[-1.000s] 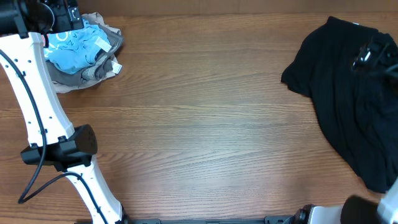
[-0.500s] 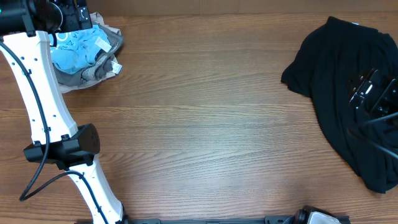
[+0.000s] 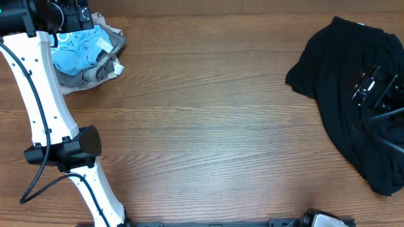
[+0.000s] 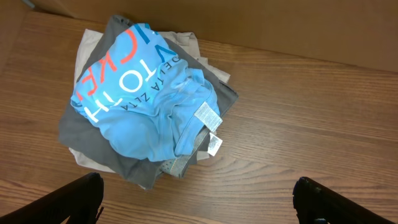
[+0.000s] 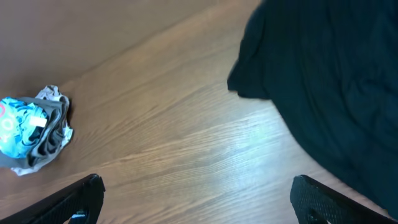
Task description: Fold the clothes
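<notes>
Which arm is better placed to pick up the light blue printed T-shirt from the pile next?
Left. The left gripper, open, hangs directly over the light-blue printed T-shirt, while the right gripper, also open, is at the opposite side, above the spread-out black garment.

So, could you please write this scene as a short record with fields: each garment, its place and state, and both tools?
light-blue T-shirt: crumpled, lying on top of a grey garment
place of that heap: far left corner of the table
black garment: spread out, unfolded, at the right side
left tool: open, empty, above the heap
right tool: open, empty, above the black garment
folding: not yet done
</notes>
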